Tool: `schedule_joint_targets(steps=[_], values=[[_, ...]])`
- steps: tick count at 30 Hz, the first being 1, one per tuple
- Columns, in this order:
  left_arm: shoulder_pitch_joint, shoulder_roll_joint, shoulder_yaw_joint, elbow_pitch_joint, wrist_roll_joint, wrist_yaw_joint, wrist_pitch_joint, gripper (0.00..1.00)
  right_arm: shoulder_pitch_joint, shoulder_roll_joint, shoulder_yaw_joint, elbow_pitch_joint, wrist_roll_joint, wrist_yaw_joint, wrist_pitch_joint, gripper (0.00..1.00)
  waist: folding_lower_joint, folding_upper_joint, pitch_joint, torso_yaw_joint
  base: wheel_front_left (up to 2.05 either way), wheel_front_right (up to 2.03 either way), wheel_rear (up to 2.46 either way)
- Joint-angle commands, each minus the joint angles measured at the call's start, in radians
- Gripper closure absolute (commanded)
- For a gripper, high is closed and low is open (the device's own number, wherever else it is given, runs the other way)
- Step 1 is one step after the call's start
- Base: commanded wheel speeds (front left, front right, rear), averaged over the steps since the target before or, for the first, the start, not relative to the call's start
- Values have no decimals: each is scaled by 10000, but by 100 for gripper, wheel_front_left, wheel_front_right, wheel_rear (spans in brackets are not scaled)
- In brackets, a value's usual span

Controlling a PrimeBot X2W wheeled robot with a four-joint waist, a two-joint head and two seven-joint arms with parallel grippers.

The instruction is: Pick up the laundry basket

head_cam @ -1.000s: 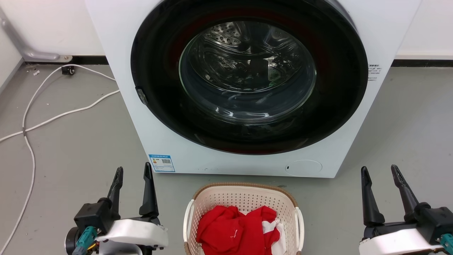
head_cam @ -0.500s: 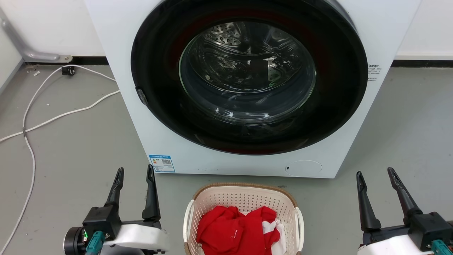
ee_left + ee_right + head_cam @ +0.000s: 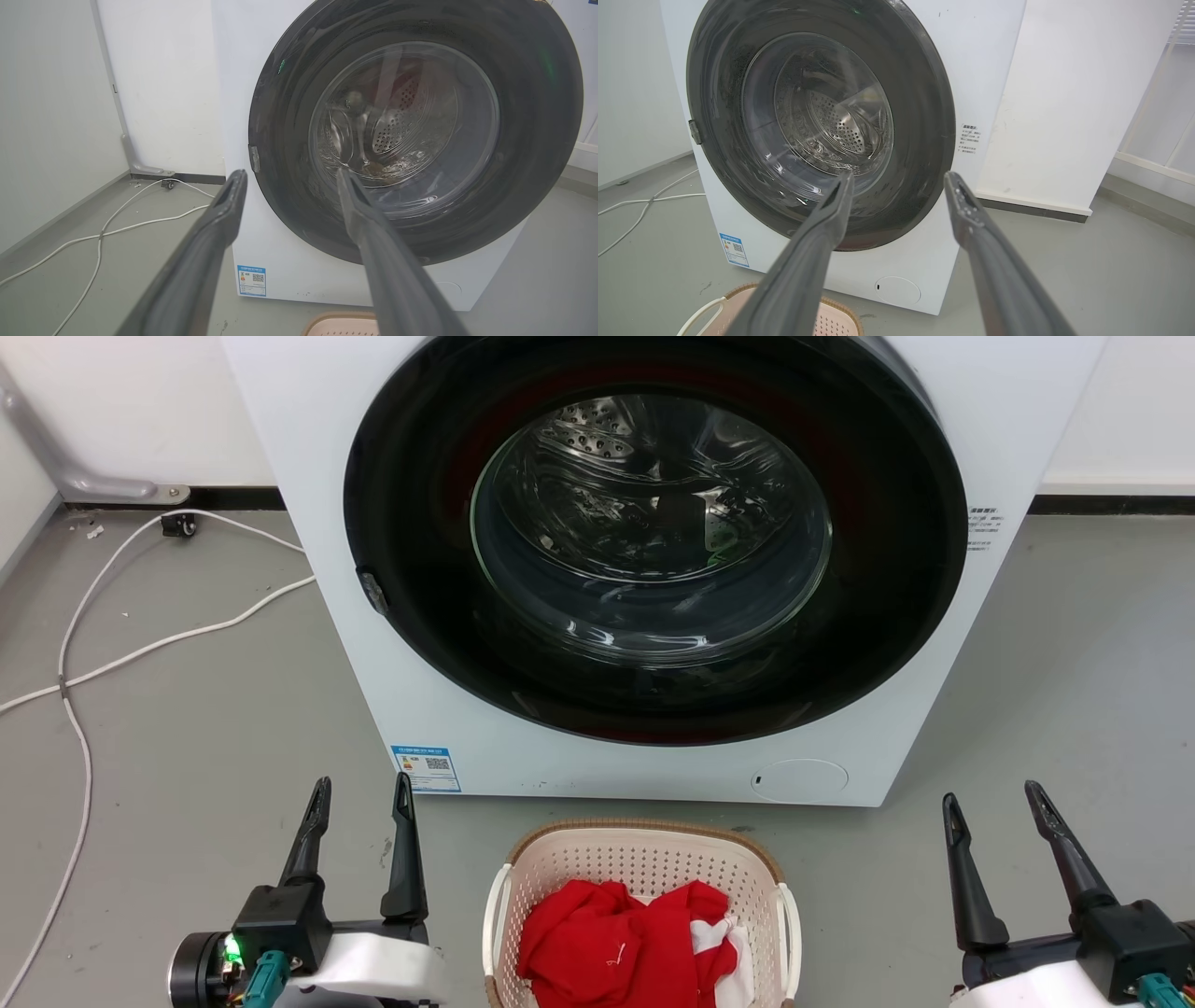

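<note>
Both grippers are released and hold nothing: the left gripper (image 3: pixel 362 784) and the right gripper (image 3: pixel 991 793) hang with fingers spread, well apart from the laundry basket (image 3: pixel 644 863), one to either side of it. The basket sits on the grey floor (image 3: pixel 187 756) just in front of the washing machine (image 3: pixel 308 429), below its closed round door (image 3: pixel 653 569). Expect it to be light, with thin perforated plastic walls that stay fairly stiff but may flex if you squeeze one; the red clothes (image 3: pixel 607 938) inside are soft and should add little weight. Your best holds look like the two white side handles — the left handle (image 3: pixel 492 919) and the right handle (image 3: pixel 794 919) — one per gripper, lifted evenly so the load does not tip. Their plastic looks smooth, so seat the fingers well under each loop. The head view gives you the basket's contents and both handles; the left wrist view catches a sliver of the woven rim at its bottom edge, too little to aim by. The right wrist view adds a low look at a corner of the rim and one handle loop, though I cannot tell which.
</note>
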Motion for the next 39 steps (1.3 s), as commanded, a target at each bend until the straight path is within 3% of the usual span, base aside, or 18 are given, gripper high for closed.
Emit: schedule_joint_targets(steps=[1,27,39], values=[[112,23,7,7,-9,52,-30,0,102,-30,-26,14,46,-3,-21,0,-1,0,1,2,0,0,0],[-207,21,177,525,-238,-1,-30,0,-307,-27,326,313,121,-3,-21,0,-1,0,369,-54,0,0,0],[-2712,69,226,3747,112,-782,-30,0,-2733,-19,960,3493,-613,-5,-21,0,-1,0,2757,-246,0,0,0]])
